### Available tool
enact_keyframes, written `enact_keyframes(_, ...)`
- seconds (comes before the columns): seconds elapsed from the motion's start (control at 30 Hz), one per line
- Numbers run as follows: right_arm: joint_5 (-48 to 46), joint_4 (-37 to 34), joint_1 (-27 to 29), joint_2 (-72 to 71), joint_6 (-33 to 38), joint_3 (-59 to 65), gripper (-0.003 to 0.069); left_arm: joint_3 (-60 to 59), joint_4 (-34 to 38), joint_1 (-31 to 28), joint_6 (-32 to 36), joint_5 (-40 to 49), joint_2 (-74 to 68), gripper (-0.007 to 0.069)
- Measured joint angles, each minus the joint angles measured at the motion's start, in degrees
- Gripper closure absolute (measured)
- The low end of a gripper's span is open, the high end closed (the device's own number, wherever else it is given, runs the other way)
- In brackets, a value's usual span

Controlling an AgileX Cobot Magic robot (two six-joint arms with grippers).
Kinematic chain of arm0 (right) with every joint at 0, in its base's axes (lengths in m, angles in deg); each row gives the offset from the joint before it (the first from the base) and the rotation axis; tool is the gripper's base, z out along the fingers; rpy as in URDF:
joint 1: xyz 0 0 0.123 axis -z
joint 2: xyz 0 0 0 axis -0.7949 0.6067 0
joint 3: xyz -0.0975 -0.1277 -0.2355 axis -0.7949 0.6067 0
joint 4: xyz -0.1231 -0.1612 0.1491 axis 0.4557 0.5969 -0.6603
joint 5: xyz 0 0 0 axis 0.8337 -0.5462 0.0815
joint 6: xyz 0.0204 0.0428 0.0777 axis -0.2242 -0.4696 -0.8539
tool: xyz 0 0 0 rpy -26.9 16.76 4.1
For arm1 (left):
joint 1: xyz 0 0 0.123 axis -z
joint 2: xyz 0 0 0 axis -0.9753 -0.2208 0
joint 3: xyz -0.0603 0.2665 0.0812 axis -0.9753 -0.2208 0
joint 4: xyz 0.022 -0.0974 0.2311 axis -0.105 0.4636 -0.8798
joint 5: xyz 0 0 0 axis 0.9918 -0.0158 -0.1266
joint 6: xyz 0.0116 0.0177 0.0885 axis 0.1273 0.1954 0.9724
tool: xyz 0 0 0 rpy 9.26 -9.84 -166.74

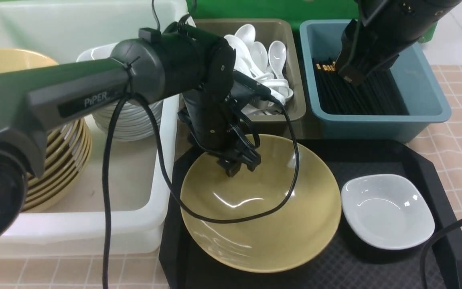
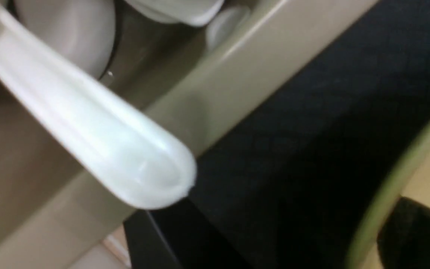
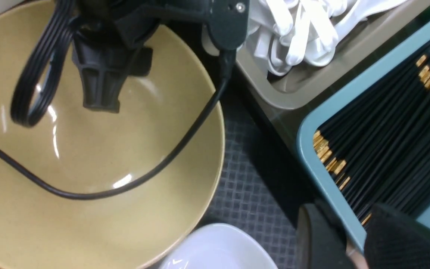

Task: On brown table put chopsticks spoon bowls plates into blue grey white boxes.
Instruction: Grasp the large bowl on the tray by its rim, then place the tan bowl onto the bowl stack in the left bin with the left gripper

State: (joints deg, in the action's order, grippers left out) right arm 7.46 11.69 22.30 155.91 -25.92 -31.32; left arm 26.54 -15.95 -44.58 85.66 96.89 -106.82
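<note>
A large yellow-tan bowl (image 1: 263, 224) sits on the black tray (image 1: 375, 269), with a small white dish (image 1: 387, 210) to its right. My left gripper (image 1: 237, 166) points down at the bowl's far side. In the left wrist view one finger (image 2: 420, 235) lies just inside the bowl's rim (image 2: 383, 201); the other finger is lost against the dark tray. My right gripper (image 1: 349, 76) hangs over the black chopsticks (image 1: 359, 96) in the blue box (image 1: 375, 120). In the right wrist view the gripper (image 3: 353, 231) is slightly open and empty above that box's rim.
The grey box (image 1: 295, 92) behind the tray holds white spoons (image 1: 263, 60); one spoon handle (image 2: 99, 138) juts over its rim. The white box (image 1: 126, 224) on the left holds stacked yellow plates (image 1: 54, 160) and white bowls (image 1: 130, 116). The left arm's cable (image 1: 255, 216) droops over the bowl.
</note>
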Motion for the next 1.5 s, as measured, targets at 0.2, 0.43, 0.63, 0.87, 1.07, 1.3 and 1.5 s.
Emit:
enact_keyframes(0.2, 0.0, 0.0, 0.0, 0.0, 1.5, 0.0, 0.0426, 0.4, 3.8, -0.2, 1.3, 2.9, 1.8, 0.0512)
enact_keyframes(0.43, 0.0, 0.0, 0.0, -1.1, 3.2, 0.0, 0.0426, -0.3, 16.5, -7.5, 8.2, 4.6, 11.4, 0.0614)
enact_keyframes(0.63, 0.0, 0.0, 0.0, -4.3, 4.1, 0.0, 0.0426, -0.3, 32.7, -24.2, 16.4, 9.5, 27.9, 0.0617)
enact_keyframes(0.87, 2.0, -0.2, 0.0, -5.2, 4.2, 0.0, 0.0426, -1.6, 32.1, -50.5, 14.8, 12.5, 42.1, 0.0618)
enact_keyframes(1.07, 6.0, -3.0, 0.0, -5.2, 4.3, 0.0, 0.0426, -8.6, 29.5, -66.8, 12.7, 10.9, 45.7, 0.0618)
enact_keyframes(1.3, 6.9, -3.7, 0.0, -5.2, 4.4, 0.0, 0.0424, -17.0, 24.0, -67.8, 10.9, 1.5, 41.9, 0.0615)
enact_keyframes(1.5, 6.8, -3.9, 0.0, -5.2, 4.4, 0.0, 0.0423, -17.4, 14.7, -63.6, 8.6, -0.5, 40.0, 0.0473)
